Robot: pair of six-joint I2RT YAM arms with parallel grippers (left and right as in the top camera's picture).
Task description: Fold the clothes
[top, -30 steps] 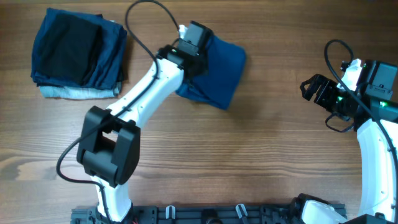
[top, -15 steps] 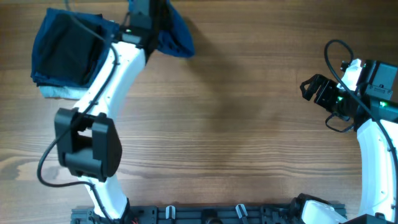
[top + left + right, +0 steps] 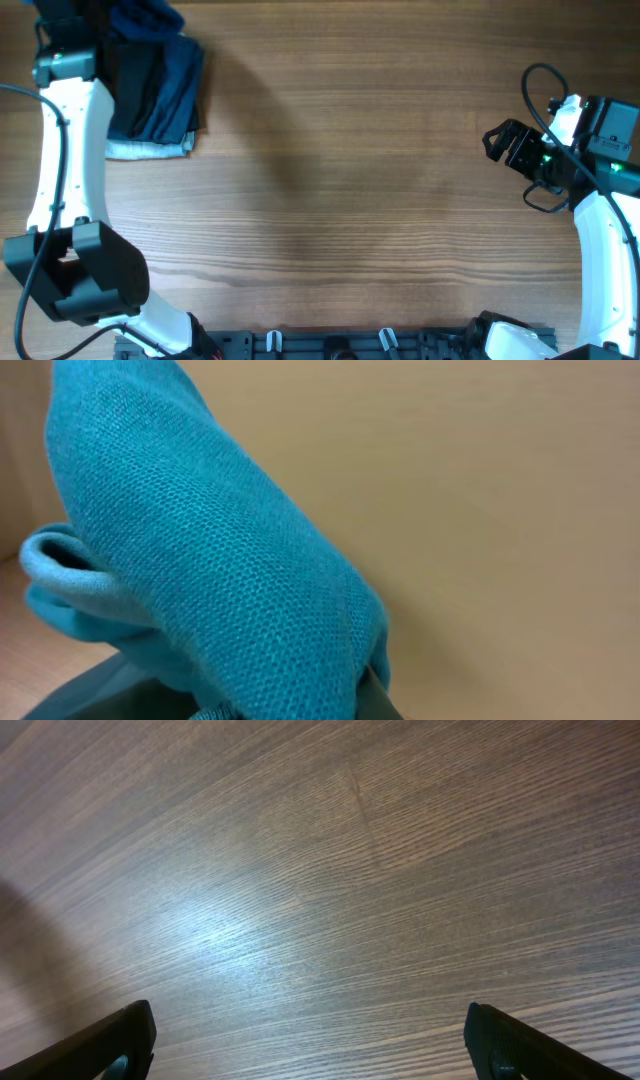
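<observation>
The left arm (image 3: 65, 150) reaches along the left edge of the table (image 3: 350, 180) to its far left corner. The left gripper (image 3: 95, 14) there is closed on the blue shirt (image 3: 145, 18). From overhead the shirt is a bunched lump just to the right of the gripper, cut off by the top edge of the picture. In the left wrist view the knit cloth (image 3: 210, 580) fills the left half, folded over on itself. It covers most of the fingers, so only dark slivers of them show at the bottom edge. Behind it is a plain tan surface, with nothing else visible there.

Directly below the gripper and the held shirt lies a stack of folded clothes. A black garment (image 3: 135, 80) is on top toward the left, and a dark blue garment (image 3: 182, 85) shows beside it on the right. A pale grey-blue garment (image 3: 150, 150) sticks out along the near edge at the bottom. The bunched shirt overlaps the far end of this stack in the overhead view. Whether it touches the stack cannot be told.

Far across the bare wood, the right gripper (image 3: 493, 141) sits near the right edge and points left. Its fingers (image 3: 120, 1042) are spread wide, one at each lower corner of the right wrist view. Only wood grain lies between them, and they hold nothing. A black cable (image 3: 530, 90) loops above the right arm (image 3: 600, 240).
</observation>
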